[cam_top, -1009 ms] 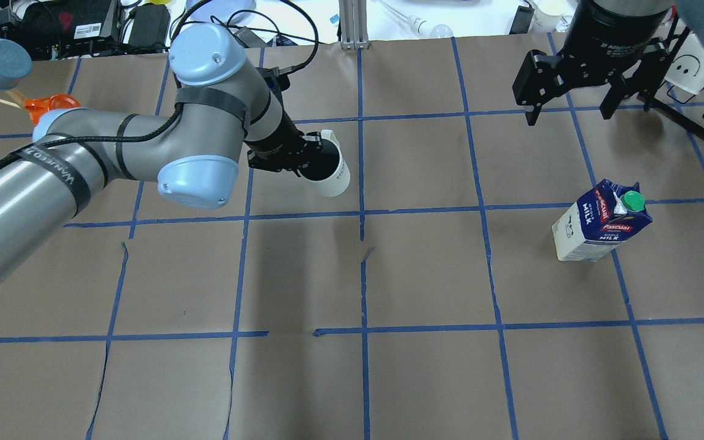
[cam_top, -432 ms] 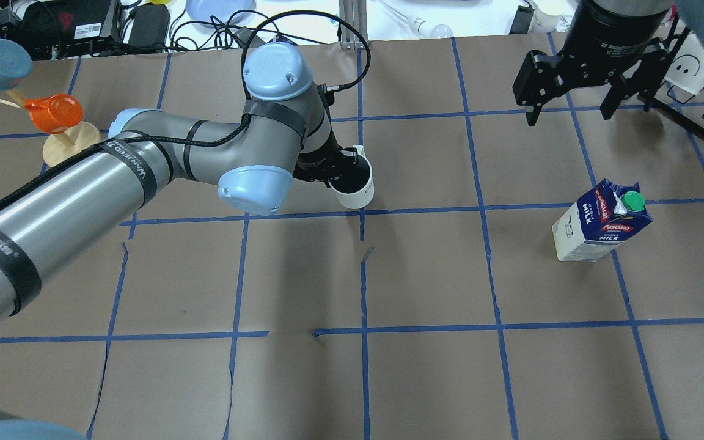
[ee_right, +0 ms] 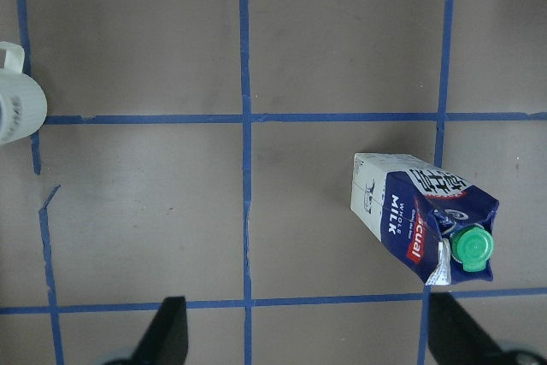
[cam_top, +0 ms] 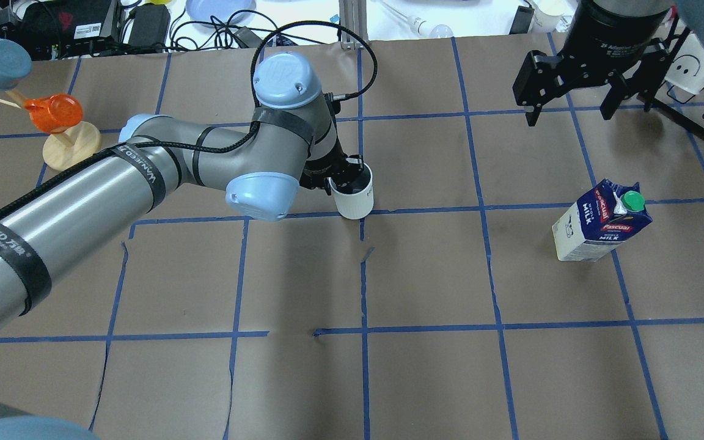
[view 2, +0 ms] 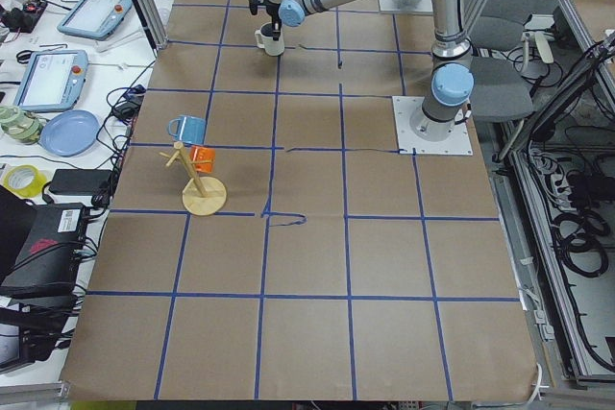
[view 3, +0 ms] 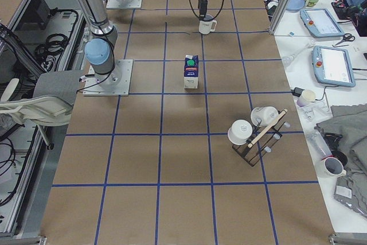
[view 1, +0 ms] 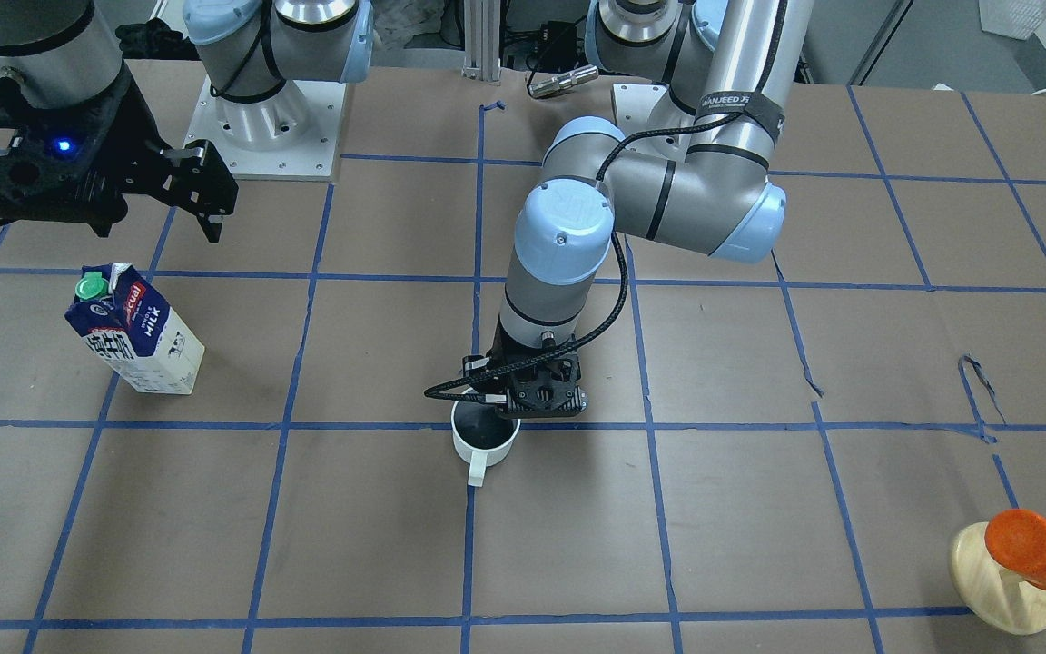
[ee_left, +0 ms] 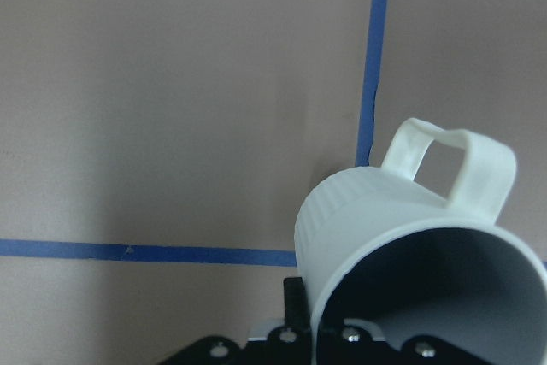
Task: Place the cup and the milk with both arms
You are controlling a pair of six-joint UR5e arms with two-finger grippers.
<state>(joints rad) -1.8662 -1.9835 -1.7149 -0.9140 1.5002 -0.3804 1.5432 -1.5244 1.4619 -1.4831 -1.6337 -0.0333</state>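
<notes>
The white cup (cam_top: 354, 197) is upright at a blue tape crossing near the table's middle, handle (view 1: 478, 472) pointing away from the robot. My left gripper (cam_top: 341, 175) is starting to open at the cup's near rim, one finger inside it; the left wrist view shows the cup (ee_left: 402, 237) close up. I cannot tell if the cup touches the table. The milk (cam_top: 600, 227) stands upright on the right side, free. My right gripper (cam_top: 570, 116) hangs open and empty high above the table.
A wooden mug tree (cam_top: 65, 146) with an orange and a blue cup stands at the far left. A black rack (cam_top: 697, 79) with white cups is at the far right. Cables and devices line the far edge.
My left arm has swung right and toward the robot with the cup, and the cup has turned from tilted to upright and come down by the tape crossing. The right arm and milk have not moved.
</notes>
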